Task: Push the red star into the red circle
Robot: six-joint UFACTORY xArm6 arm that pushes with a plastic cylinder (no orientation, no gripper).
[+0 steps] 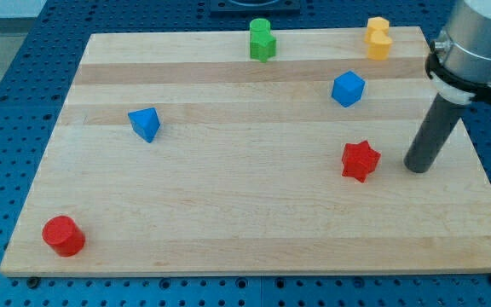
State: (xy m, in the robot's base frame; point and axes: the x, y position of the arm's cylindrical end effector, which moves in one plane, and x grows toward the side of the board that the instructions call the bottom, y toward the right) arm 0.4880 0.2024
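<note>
No fingers, only my tip (417,169) just right of red star (361,160); likely light, hard, apt to spin; push its right side toward red circle (63,235).

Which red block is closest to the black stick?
The red star. It sits just left of my tip, while the red circle is far away in the bottom-left corner.
</note>
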